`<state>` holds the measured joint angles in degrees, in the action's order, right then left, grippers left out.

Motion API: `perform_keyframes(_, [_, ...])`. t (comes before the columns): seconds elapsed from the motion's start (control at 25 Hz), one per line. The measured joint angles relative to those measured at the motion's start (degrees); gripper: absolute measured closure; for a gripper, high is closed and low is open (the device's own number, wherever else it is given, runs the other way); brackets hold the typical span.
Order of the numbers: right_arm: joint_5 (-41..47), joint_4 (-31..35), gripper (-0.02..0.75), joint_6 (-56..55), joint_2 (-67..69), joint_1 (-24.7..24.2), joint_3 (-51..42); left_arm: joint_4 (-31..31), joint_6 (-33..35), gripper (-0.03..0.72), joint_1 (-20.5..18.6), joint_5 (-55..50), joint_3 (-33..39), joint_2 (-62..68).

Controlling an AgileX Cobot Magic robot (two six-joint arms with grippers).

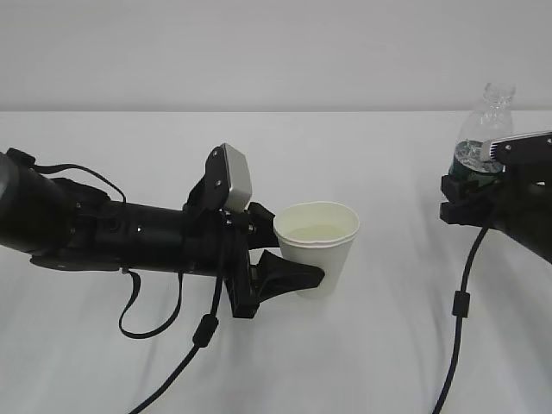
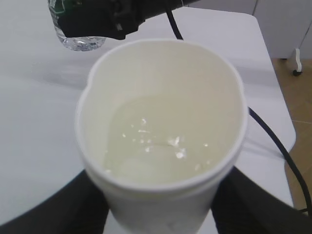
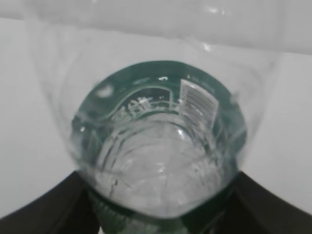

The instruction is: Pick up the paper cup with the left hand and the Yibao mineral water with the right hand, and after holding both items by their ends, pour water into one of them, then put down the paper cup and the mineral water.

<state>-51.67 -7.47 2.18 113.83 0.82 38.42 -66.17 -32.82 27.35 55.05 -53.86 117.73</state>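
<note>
The white paper cup (image 1: 317, 247) stands upright near the table's middle, with water in it (image 2: 161, 161). My left gripper (image 1: 297, 272) is shut on its lower body, a black finger (image 2: 48, 209) on each side. At the far right, my right gripper (image 1: 470, 194) is shut on the Yibao mineral water (image 1: 481, 129), a clear capless bottle with a dark green label, held upright above the table. The right wrist view looks down through the bottle (image 3: 161, 146), with fingers (image 3: 44, 207) at both sides. In the left wrist view the bottle's base (image 2: 80, 41) shows at top left.
The table (image 1: 371, 362) is white, with a pale wall behind. Black cables (image 1: 457, 319) hang from both arms onto the table. A table edge and brown floor (image 2: 297, 97) show at the right of the left wrist view.
</note>
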Motion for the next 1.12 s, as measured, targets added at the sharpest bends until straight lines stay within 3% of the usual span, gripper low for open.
perform_keyframes(1.12, [-11.0, -1.0, 0.294, 0.0, 6.4, 0.0, 0.1, -0.8, 0.0, 0.258, 0.3, 0.0, 0.0, 0.0])
